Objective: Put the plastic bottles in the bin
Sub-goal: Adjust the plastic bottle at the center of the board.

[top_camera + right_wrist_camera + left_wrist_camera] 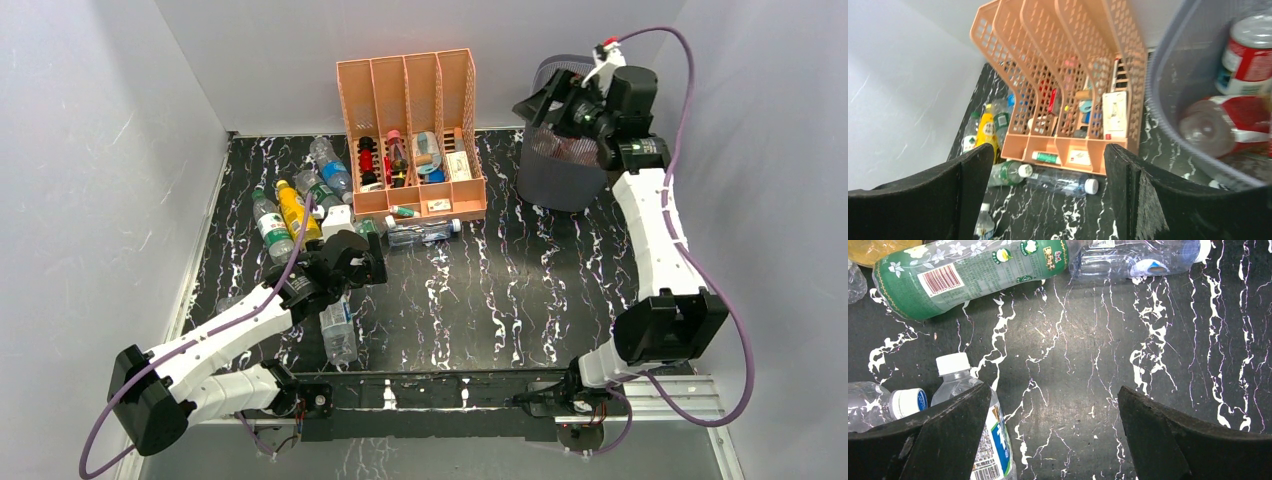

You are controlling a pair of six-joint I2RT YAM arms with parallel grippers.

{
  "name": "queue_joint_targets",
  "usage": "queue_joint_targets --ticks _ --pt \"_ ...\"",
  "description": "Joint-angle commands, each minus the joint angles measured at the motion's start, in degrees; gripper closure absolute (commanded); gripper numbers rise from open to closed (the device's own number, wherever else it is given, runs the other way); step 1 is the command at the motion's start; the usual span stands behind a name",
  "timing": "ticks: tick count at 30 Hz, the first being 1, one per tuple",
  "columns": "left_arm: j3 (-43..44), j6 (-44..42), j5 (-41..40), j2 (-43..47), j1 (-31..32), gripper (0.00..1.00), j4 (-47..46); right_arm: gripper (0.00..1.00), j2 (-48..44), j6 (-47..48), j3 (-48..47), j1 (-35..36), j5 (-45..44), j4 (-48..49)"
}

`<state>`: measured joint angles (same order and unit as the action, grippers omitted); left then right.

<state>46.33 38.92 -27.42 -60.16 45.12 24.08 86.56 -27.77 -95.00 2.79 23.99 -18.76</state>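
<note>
While the left pincer (1052, 390) stands spread, a clear bottle (997, 440) lies partly beneath it.

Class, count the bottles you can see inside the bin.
1, red-labelled: lying beneath the can by the wall of the bin. Others may be hidden.
</note>
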Motion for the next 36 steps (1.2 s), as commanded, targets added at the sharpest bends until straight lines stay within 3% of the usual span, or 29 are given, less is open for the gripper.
queue_joint_targets --ticks 1,13,36 --pt "0.25 0.56 -0.35 1.05 -0.26 0.02 0.64 0.09 -3.57 4.18 0.7 6.36 -3.07 -0.81" --pt "0.4 0.64 -0.35 1.19 -0.21 0.02 0.74 0.1 -2.39 8.03 9.85 22.39 -12.7 0.33" --pt "-0.61 1.4 -0.4 3.01 -0.21 0.02 1.5 0.11 12.82 12.44 19.57 27.1 -15.91 15.22"
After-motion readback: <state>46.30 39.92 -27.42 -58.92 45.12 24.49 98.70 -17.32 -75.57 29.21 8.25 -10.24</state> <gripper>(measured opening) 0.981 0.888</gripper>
